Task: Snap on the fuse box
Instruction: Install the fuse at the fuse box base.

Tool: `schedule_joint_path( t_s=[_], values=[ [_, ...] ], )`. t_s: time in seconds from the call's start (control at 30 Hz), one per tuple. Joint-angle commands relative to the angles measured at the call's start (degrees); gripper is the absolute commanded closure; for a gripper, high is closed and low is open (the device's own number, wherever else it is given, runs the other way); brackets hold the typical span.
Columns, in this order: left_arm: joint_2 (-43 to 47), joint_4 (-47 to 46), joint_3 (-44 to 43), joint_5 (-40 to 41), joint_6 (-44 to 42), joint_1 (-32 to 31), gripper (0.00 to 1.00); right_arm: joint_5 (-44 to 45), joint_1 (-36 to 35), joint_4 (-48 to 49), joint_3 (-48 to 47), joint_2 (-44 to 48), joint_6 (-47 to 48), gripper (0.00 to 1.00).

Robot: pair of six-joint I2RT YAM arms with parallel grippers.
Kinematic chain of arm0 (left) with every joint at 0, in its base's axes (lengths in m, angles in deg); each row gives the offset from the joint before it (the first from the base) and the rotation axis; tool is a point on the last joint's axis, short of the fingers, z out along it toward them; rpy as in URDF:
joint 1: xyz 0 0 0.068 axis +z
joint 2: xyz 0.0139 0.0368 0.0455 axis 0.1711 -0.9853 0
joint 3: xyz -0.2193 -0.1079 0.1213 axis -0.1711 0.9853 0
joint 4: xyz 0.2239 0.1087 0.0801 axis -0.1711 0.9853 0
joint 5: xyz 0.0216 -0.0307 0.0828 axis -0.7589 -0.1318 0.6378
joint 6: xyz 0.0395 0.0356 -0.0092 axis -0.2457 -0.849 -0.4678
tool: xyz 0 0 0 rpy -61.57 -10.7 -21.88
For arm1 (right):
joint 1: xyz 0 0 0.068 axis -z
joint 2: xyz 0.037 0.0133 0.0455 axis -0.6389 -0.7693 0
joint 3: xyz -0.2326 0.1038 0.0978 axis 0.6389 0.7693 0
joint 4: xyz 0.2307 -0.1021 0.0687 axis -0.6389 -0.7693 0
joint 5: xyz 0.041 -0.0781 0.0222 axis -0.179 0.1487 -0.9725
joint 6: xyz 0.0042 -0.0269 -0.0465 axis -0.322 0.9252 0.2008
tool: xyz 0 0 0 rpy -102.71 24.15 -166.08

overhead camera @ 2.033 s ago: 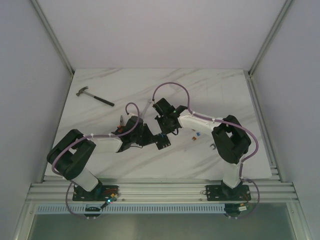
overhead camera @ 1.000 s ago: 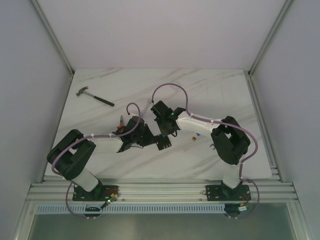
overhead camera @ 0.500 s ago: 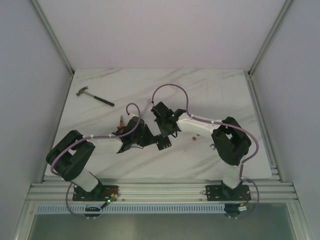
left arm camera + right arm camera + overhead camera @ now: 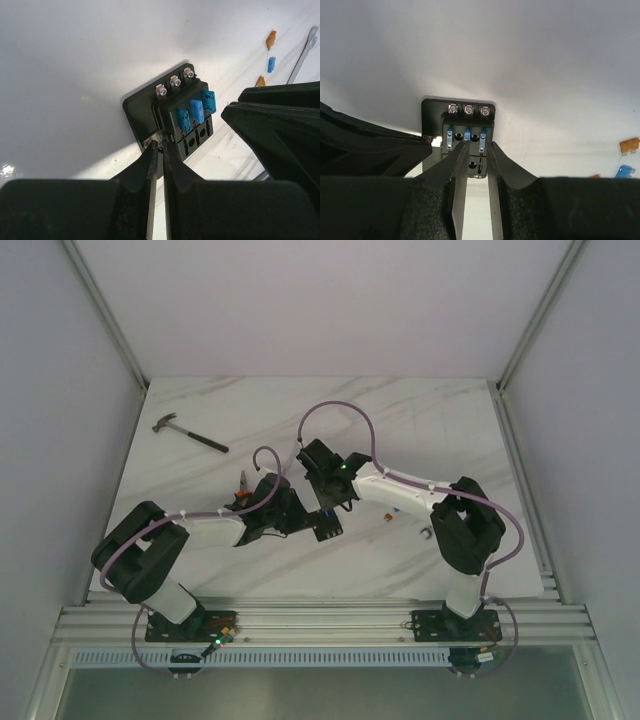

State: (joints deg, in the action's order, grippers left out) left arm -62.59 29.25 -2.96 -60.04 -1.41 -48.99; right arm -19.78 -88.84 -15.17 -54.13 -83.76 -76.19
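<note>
Fuse box (image 4: 326, 527) lies flat on the table (image 4: 440, 425), near its middle and toward the near edge, between the two wrists. It is a black block on a wider black base plate. Three silver screws (image 4: 174, 80) line one side, and three blue fuses (image 4: 196, 111) stand in its slots; the other slots show dark.

Left gripper (image 4: 159, 150) reaches in from the box's left. Its fingers are drawn together to a thin slit and pinch the box's edge beside a silver terminal (image 4: 149, 144).

Right gripper (image 4: 475, 150) comes down from the far right, over the slotted top. Its fingers (image 4: 506, 167) stand a little apart with nothing between them, and the box's dark slots show through the gap. Whether the fingertips touch the box cannot be told.

From the right wrist view, the left gripper is a dark mass just beside the box's left side.

To the right of the box, well apart from it, loose fuses lie on the table: an amber fuse (image 4: 270, 39), a blue one (image 4: 271, 64) and another amber one (image 4: 260, 81). A wrench (image 4: 302, 55) lies beside them. A hammer (image 4: 190, 434) lies near the far left corner.
</note>
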Motion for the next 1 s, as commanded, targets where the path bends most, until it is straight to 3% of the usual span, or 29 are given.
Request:
schedule_joint_path(
  t_s=[0.0, 0.17, 0.53, 0.8, 0.87, 0.97],
  values=[
    [-1.59, 5.57, -0.12, 0.61, -0.57, -0.67, 0.83, 2.71, -0.18, -3.1, -1.32, 0.06, -1.5, 0.74],
    [-1.36, 5.68, -0.11, 0.9, -0.51, -0.69, 0.83, 1.85, -0.13, -3.31, -1.43, -2.05, -1.73, 0.8],
    [-1.8, 5.67, -0.2, 0.73, -0.36, -0.68, 0.83, 0.71, -0.18, -3.96, -1.28, -3.87, -3.5, 0.84],
    [-1.94, 5.66, 0.34, 1.13, 0.37, -0.7, 0.83, 2.22, -0.14, -7.2, -0.14, -4.04, -4.92, 0.93],
    [-1.87, 5.71, 0.61, 1.29, 0.63, -0.68, 0.83, 2.3, -0.18, -7.21, 0.95, -3.85, -4.98, 1.0],
    [-1.72, 5.66, 1.02, 1.53, 0.99, -0.68, 0.83, 2.21, -0.18, -7.27, 2.59, -4.22, -5.16, 1.0]
  ],
)
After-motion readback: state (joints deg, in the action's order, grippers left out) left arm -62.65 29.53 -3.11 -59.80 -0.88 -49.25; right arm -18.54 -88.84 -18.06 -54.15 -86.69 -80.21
